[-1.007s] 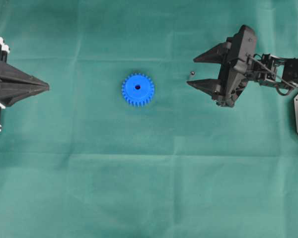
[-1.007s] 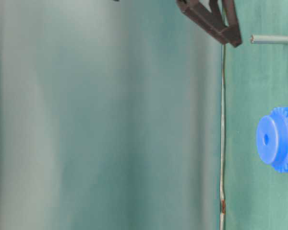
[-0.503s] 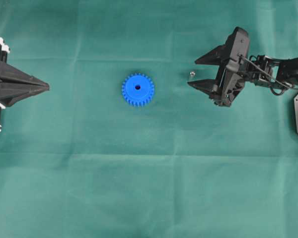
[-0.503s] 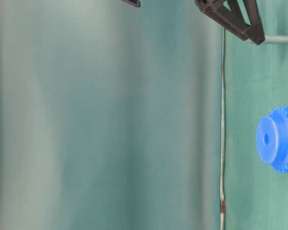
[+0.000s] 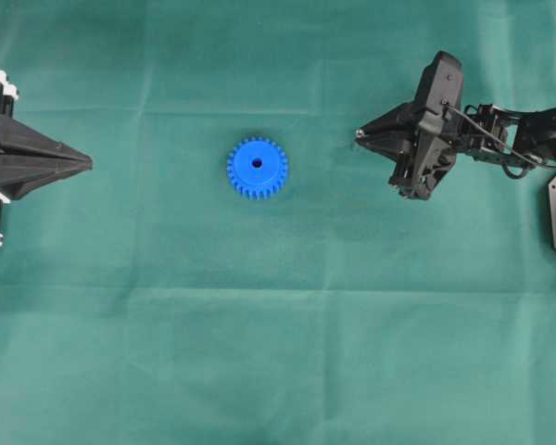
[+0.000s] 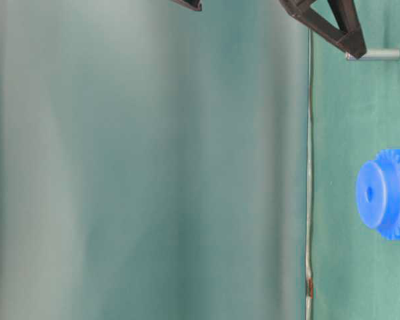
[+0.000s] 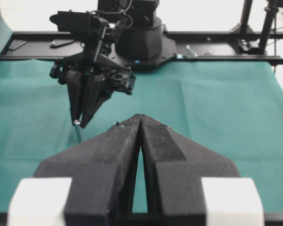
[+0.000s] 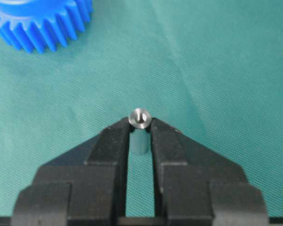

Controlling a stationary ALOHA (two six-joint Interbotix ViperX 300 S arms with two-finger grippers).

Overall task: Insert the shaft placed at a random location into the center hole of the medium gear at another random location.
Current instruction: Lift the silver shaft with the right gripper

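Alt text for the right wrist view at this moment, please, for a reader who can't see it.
The right gripper has its two black fingertips closed on the upright silver shaft, seen end-on above green cloth. Part of the blue medium gear sits at the upper left, apart from the shaft.

A robotics lab bench. A creased green cloth (image 5: 278,352) covers the whole work surface in the overhead view. In the left wrist view, a black metal rail frame (image 7: 217,34) runs along the upper edge of the cloth, with a black arm base (image 7: 139,40) bolted at upper centre and stand poles (image 7: 246,16) at upper right against a plain white background. No household or shop furnishings show.
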